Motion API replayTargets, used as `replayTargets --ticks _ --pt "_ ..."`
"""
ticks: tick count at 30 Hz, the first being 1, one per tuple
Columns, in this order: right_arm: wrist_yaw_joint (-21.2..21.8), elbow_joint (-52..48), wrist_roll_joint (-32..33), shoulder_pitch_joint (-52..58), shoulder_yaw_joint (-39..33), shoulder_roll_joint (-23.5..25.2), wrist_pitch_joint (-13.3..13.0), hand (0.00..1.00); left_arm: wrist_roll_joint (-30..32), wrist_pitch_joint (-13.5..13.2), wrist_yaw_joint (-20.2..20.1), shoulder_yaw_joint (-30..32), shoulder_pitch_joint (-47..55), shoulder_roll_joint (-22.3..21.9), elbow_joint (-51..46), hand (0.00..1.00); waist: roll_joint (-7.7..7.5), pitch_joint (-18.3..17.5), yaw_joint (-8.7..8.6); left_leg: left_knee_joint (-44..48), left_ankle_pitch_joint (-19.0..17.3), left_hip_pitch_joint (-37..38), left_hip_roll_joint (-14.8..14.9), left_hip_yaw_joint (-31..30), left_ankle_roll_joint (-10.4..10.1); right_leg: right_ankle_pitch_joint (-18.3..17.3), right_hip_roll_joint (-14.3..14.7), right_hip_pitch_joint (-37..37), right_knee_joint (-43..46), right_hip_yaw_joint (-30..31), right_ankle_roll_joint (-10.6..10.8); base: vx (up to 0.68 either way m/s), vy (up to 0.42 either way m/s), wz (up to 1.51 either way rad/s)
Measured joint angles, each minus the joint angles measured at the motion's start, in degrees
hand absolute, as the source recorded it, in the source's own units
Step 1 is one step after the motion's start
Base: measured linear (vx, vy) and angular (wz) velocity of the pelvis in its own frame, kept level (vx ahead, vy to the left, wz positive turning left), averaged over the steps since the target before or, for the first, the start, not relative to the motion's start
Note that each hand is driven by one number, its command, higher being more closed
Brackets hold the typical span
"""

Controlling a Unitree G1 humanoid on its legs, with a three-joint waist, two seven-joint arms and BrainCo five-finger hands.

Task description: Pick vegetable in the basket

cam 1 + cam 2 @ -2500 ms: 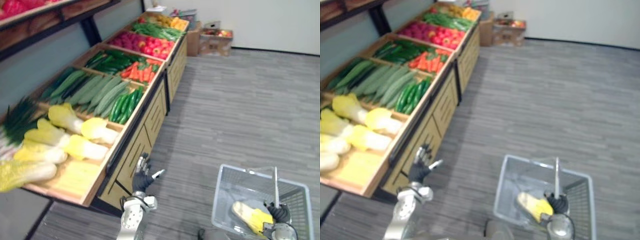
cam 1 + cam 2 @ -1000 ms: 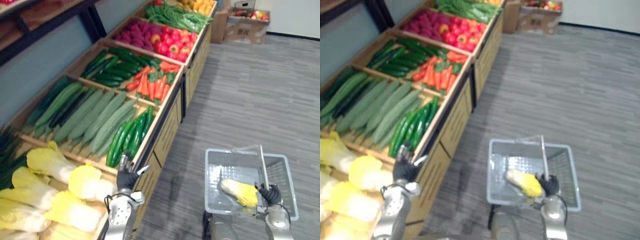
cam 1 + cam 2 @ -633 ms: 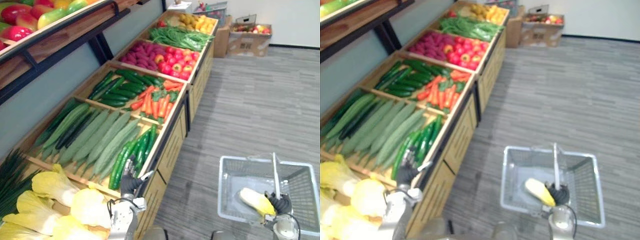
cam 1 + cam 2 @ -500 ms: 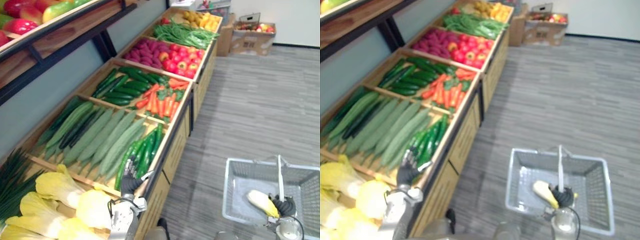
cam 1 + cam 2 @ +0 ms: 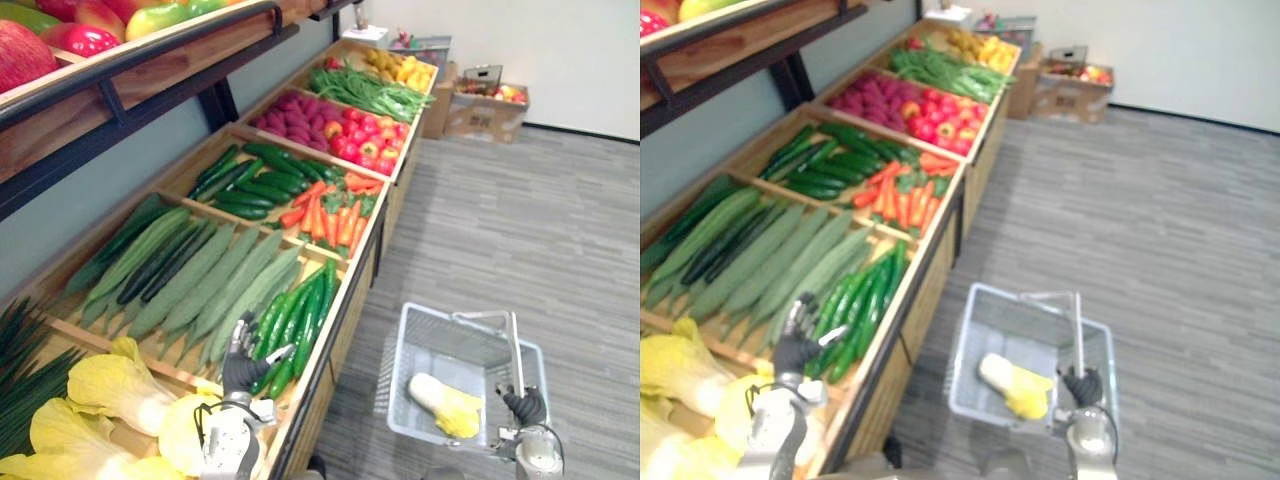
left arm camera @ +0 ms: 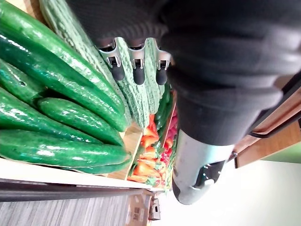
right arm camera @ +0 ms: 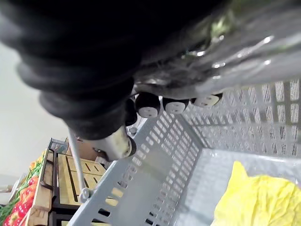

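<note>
The cabbage (image 5: 440, 402) lay inside the grey basket (image 5: 400, 375), on its floor; its long axis ran across the basket, white stem end pointing toward the display stand (image 5: 340, 335), yellow leaves toward the far wall by the right hand (image 5: 525, 405); that hand's fingers were curled round the upright handle (image 5: 516, 350); the left hand (image 5: 243, 368) was held over the cucumbers (image 5: 295, 320) at the stand's front edge, fingers (image 6: 136, 70) straight and spread, gripping nothing.
</note>
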Motion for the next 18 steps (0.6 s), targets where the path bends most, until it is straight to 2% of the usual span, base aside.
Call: replayTargets --ticks 1,2,3,4,5,6,7,8,10,11,12,13,14,15,16,18 --pt "0.1 0.1 -0.2 -1.4 0.1 0.0 0.0 1.00 0.0 0.1 0.0 -0.1 -1.3 0.4 -0.1 0.00 -0.16 1.0 0.43 -0.4 1.1 -1.1 0.1 -1.8 0.4 0.1 0.2 -0.1 -0.9 -1.0 3.9 -0.07 -0.127 0.17" --pt "0.1 0.1 -0.2 -1.4 0.1 0.0 0.1 1.00 0.0 0.1 0.0 -0.4 -1.9 0.4 0.0 0.00 -0.05 1.4 0.51 -1.4 1.0 -1.0 0.3 -2.9 0.5 0.2 0.4 0.0 -0.1 -1.4 4.1 -0.10 -0.132 0.61" --pt "0.1 0.6 -0.2 -1.3 0.0 0.1 0.3 1.00 0.0 0.1 0.3 -1.1 -3.1 0.5 0.0 0.00 -0.11 1.6 0.15 -4.3 0.5 -0.2 0.5 -5.2 -0.4 0.8 0.8 -0.4 1.6 -0.7 5.0 -0.05 -0.043 1.04" --pt "0.0 0.9 -0.2 -1.7 -0.5 0.3 0.3 1.00 0.1 0.0 0.4 -1.3 -5.2 0.3 0.1 0.00 -2.23 2.5 -0.65 6.0 0.4 -3.3 -1.0 -5.1 -0.8 -0.5 -0.6 -0.3 2.0 -0.3 5.6 -0.01 -0.066 0.98" --pt "0.0 0.9 -0.2 -2.0 -0.6 -0.3 0.4 1.00 0.1 -0.1 0.5 -1.3 -5.6 -0.2 0.0 0.00 -1.61 2.4 -0.15 15.9 -2.1 -5.7 0.0 -5.4 -1.1 -1.8 0.0 -0.3 2.8 -1.2 5.4 0.03 -0.055 0.56" --pt "0.0 0.9 -0.3 -2.4 -0.5 -1.0 0.5 1.00 0.1 -0.1 0.5 -1.2 -5.6 -0.6 0.2 0.00 -0.06 2.5 0.18 17.4 -4.6 -6.2 1.7 -5.9 -2.5 -2.0 1.4 -0.5 3.7 -1.2 5.4 0.00 0.000 0.00" --pt "0.0 0.9 -0.2 -2.8 -0.2 -1.9 0.9 1.00 0.1 -0.1 0.6 -1.0 -6.0 -1.4 0.7 0.00 1.84 2.6 1.00 15.8 -9.6 -5.5 3.2 -7.7 -2.6 -2.8 2.8 -2.4 7.3 -0.9 5.3 -0.06 0.035 0.15" --pt "0.0 0.9 -0.2 -2.7 0.5 -1.4 1.1 1.00 0.0 -0.1 0.8 -0.8 -6.6 -1.4 1.5 0.00 0.67 3.0 0.98 13.7 -8.8 -4.6 2.1 -8.4 -3.6 -4.2 1.7 -2.3 7.8 -1.1 5.9 -0.07 0.034 0.25" --pt "0.0 0.9 -0.3 -3.5 1.3 -2.0 1.2 1.00 0.0 0.0 1.7 0.0 -6.3 -2.1 2.3 0.00 0.36 2.9 1.04 11.2 -7.2 -3.8 2.3 -8.7 -4.7 -5.3 2.0 -1.9 6.5 -1.5 5.3 -0.03 -0.106 0.25" --pt "0.0 0.9 -0.3 -3.5 2.1 -2.9 1.2 1.00 0.0 0.0 2.3 0.2 -5.7 -3.2 2.3 0.00 1.30 3.0 1.04 10.0 -6.3 -3.6 3.0 -9.3 -4.9 -6.0 2.7 -1.9 7.3 -2.3 5.0 -0.03 -0.156 0.19" --pt "0.0 0.8 -0.3 -3.3 2.5 -3.2 1.2 1.00 0.0 0.0 2.4 0.0 -5.5 -3.4 2.2 0.00 1.70 3.0 0.82 8.8 -5.3 -3.4 3.3 -9.9 -4.4 -6.5 3.1 -1.9 7.5 -3.1 4.6 -0.04 -0.204 0.44" --pt "0.0 0.7 -0.2 -2.5 2.6 -3.6 1.2 1.00 -0.2 0.0 2.4 0.1 -4.9 -3.6 2.2 0.00 2.23 2.9 0.74 7.4 -1.4 -3.0 3.7 -10.0 -0.8 -7.8 3.3 -1.3 7.4 -5.1 3.2 -0.01 -0.180 0.57" --pt "0.0 0.7 -0.2 -2.1 2.5 -3.9 1.2 1.00 -0.5 0.1 2.3 0.1 -4.8 -4.0 2.3 0.00 2.22 3.0 0.53 9.2 -0.2 -4.3 3.0 -9.5 1.6 -8.4 3.1 -1.1 7.7 -6.0 2.6 -0.03 -0.232 0.85" --pt "-0.1 0.7 -0.1 -1.3 1.8 -4.6 1.2 1.00 -1.0 0.1 2.0 -0.7 -4.5 -5.2 2.3 0.00 1.73 3.2 0.12 12.4 2.6 -6.7 2.9 -5.5 4.7 -8.7 2.3 -0.7 7.7 -7.9 2.4 -0.02 -0.221 0.84" --pt "-0.1 0.7 -0.1 -0.8 0.9 -5.2 1.2 1.00 -1.0 0.1 1.5 -1.2 -3.6 -6.0 2.1 0.00 1.85 3.2 0.33 12.3 5.3 -6.8 2.9 -2.7 4.2 -9.0 2.3 0.4 7.3 -9.4 1.9 -0.03 -0.228 0.76" --pt "-0.1 0.7 -0.1 -0.2 0.7 -6.7 1.2 1.00 -1.0 0.1 0.8 -1.8 -2.3 -6.1 2.1 0.00 1.58 3.5 0.66 13.9 6.2 -6.9 3.0 -1.5 3.5 -9.8 2.4 1.7 7.2 -11.3 0.8 -0.01 -0.210 0.42"
